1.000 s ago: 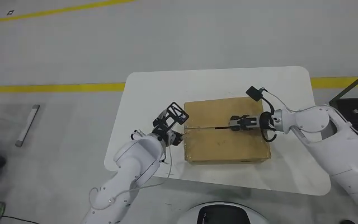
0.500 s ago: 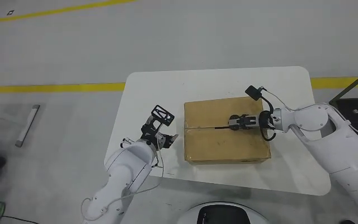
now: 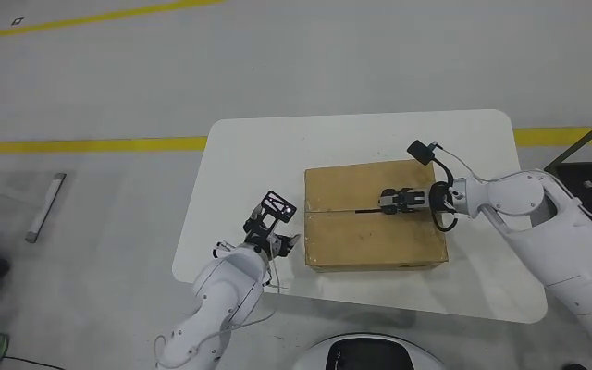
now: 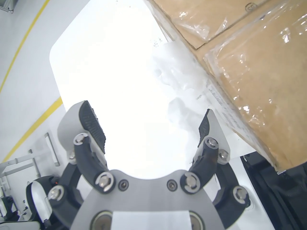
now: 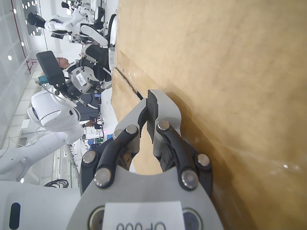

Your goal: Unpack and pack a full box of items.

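The closed cardboard box (image 3: 370, 222) sat on the white table (image 3: 250, 166), with the right gripper (image 5: 148, 111) pinched together over its top seam, holding a thin black tool, and the left gripper (image 4: 146, 120) spread wide just beside its end.

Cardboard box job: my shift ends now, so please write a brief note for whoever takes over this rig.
Cardboard box: on the table, closed, with clear tape on the end nearest the left tool.
Left tool: open, holding nothing, over the table beside that end of the box.
Right tool: shut, tips at the top seam of the box.
Done: nothing unpacked yet.
Left: open the box, unpack it, repack it.
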